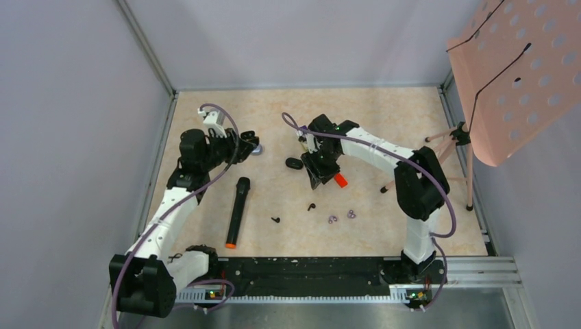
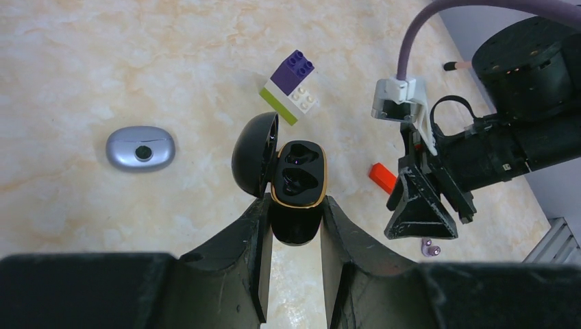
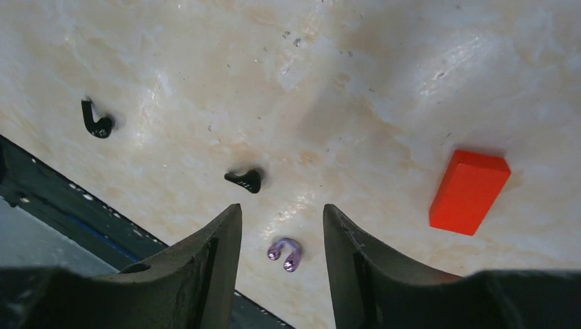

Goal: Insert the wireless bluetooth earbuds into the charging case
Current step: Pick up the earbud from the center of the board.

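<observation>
From the left wrist, the left gripper (image 2: pixel 295 203) was clamped on a glossy black charging case (image 2: pixel 299 184) with a gold rim, one finger against each side. The domed lid stood open to the left and two dark wells faced the camera; whether anything sat in them could not be told. On the pale marbled table (image 2: pixel 103 62) lay a silver-grey oval pod (image 2: pixel 140 148) to the left. A stack of purple, white and green toy bricks (image 2: pixel 291 89) lay beyond the case, and an orange rectangular block (image 2: pixel 382 177) to the right.

From the right wrist, the right gripper (image 3: pixel 281 208) hung above the table, jaws apart with nothing between them. The tiny black wireless bluetooth earbuds (image 3: pixel 246 179) lay loose on the table. One was just beyond the left-hand fingertip. The second earbud (image 3: pixel 99 123), curled with a short stem, was farther left near the black rail (image 3: pixel 41 205). A pale purple C-shaped ring (image 3: pixel 286 253) showed on the table in the gap between the fingers.

From above, the left gripper sat at the table's left, just beside the pod; the case in it was too small to make out. The earbuds lay near the front middle, well apart from that gripper and outside the case. A black cylindrical microphone (image 1: pixel 237 209) with an orange end lay to their left. A small black oval object (image 1: pixel 294 163), too small to identify, lay just left of the right gripper. A pink perforated music stand (image 1: pixel 521 68) stood at the right edge.
</observation>
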{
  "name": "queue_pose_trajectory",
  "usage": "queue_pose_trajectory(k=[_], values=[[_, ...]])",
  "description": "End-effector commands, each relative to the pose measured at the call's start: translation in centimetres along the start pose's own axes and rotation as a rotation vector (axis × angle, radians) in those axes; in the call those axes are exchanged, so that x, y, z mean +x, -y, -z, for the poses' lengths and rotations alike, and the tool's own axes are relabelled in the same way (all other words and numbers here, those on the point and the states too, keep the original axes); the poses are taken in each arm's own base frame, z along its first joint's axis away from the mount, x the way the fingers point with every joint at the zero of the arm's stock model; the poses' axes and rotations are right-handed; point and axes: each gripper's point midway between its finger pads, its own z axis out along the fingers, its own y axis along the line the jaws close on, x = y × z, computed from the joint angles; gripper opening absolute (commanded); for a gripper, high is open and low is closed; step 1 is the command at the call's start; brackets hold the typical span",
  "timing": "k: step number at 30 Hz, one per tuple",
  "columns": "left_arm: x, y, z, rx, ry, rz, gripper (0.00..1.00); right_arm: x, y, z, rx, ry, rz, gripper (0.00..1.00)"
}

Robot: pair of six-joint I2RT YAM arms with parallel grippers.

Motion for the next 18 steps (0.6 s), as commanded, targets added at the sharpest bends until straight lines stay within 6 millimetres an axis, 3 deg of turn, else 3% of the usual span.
queue_pose_trajectory(k=[1,9,18], values=[[-2.6,0.3,0.2,-0.016,0.053,-0.023,0.0,-0.3,-2.1,0.9,0.037,-0.055,-0.243,0.47],[-2.8,0.2,0.5,-0.037,0.008,-0.042,0.0,3.4,-2.8,-2.9,0.018,-0.236,-0.405,0.38],[-3.0,0.4,0.7,-0.03,0.003,-0.039,0.0,4.1,-3.8,-5.2,-0.061,-0.303,-0.465,0.44]])
